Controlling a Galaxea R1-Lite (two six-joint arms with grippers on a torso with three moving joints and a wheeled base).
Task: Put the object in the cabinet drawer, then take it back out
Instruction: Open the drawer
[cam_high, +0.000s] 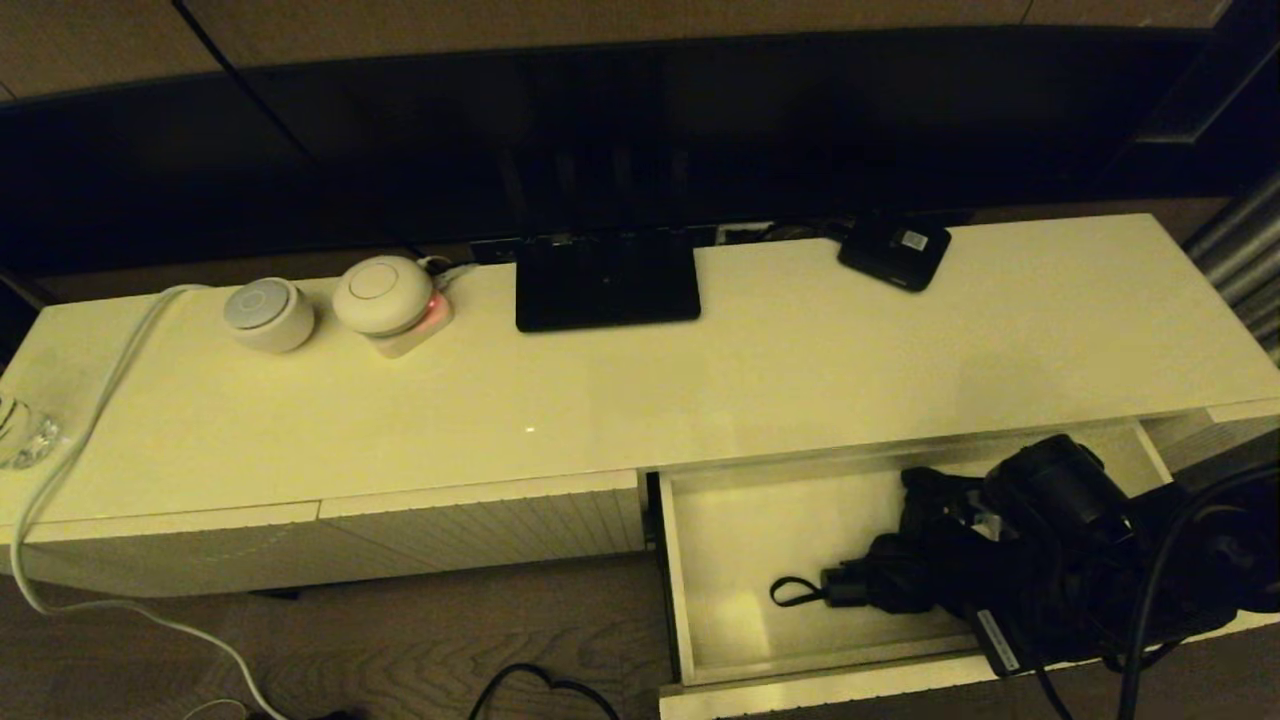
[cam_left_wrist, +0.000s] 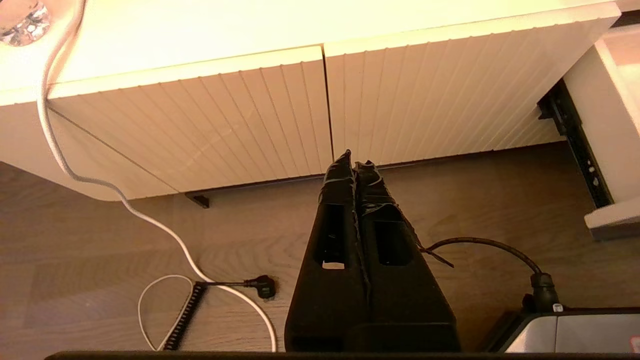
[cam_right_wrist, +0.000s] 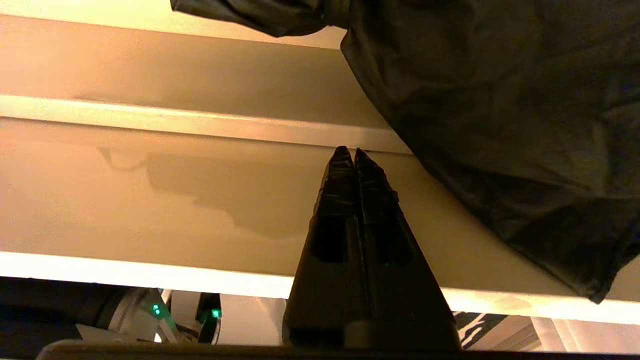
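The cabinet drawer (cam_high: 672, 560) stands pulled out at the lower right of the head view. The black folding umbrella (cam_high: 930, 570) lies inside it, its handle and wrist loop (cam_high: 795, 592) pointing left. My right arm (cam_high: 1060, 490) reaches over the drawer's right part. In the right wrist view my right gripper (cam_right_wrist: 348, 152) is shut and empty above the drawer floor (cam_right_wrist: 200, 200), with the umbrella's bunched fabric (cam_right_wrist: 500, 125) close beside it and not held. My left gripper (cam_left_wrist: 354, 162) is shut and empty, low above the wooden floor in front of the closed ribbed panels (cam_left_wrist: 250, 115).
On the cabinet top (cam_high: 800, 370) are a flat black stand base (cam_high: 607, 280), a small black box with a white label (cam_high: 893, 252) and two round white devices (cam_high: 268, 314) (cam_high: 382, 295). A white cable (cam_high: 70, 470) hangs over the left end. Cables and a black plug (cam_left_wrist: 262, 286) lie on the floor.
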